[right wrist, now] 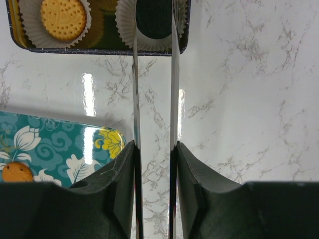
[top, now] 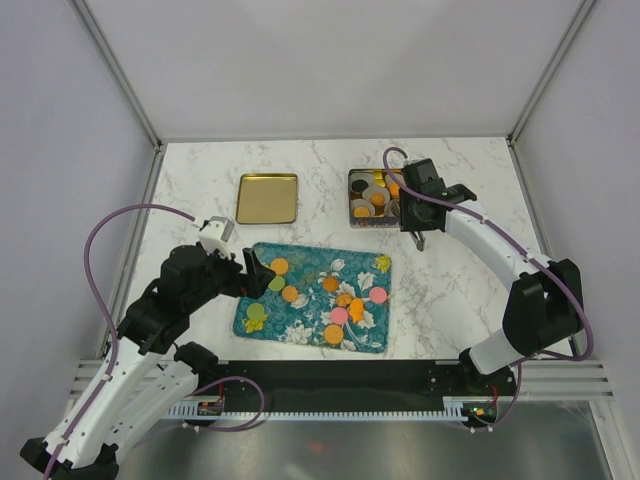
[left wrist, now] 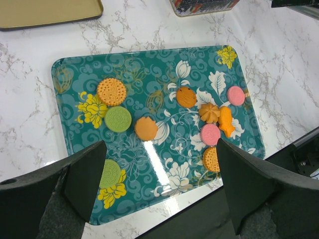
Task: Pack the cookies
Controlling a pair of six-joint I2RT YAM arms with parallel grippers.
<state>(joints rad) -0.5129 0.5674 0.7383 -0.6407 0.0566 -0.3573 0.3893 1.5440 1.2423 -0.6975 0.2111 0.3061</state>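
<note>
Several cookies lie on the teal flowered tray (left wrist: 65,124), among them an orange disc (left wrist: 111,91), a green one (left wrist: 118,119) and a pink one (left wrist: 210,134). My left gripper (left wrist: 159,144) hangs open above the tray's left edge and holds nothing. My right gripper (right wrist: 154,144) is shut on thin metal tongs (right wrist: 135,99), whose blades stand slightly apart. Their tips reach the tin (right wrist: 99,50), around a black cookie (right wrist: 154,17) in a white paper cup. I cannot tell whether the tips touch it. An orange cookie (right wrist: 62,19) sits in the cup beside it.
A gold lid (top: 267,198) lies on the marble left of the tin (top: 352,200). The tray (top: 310,262) sits in front of both arms' bases. Grey walls with metal posts enclose the table. The right arm (top: 500,250) arches over the right side.
</note>
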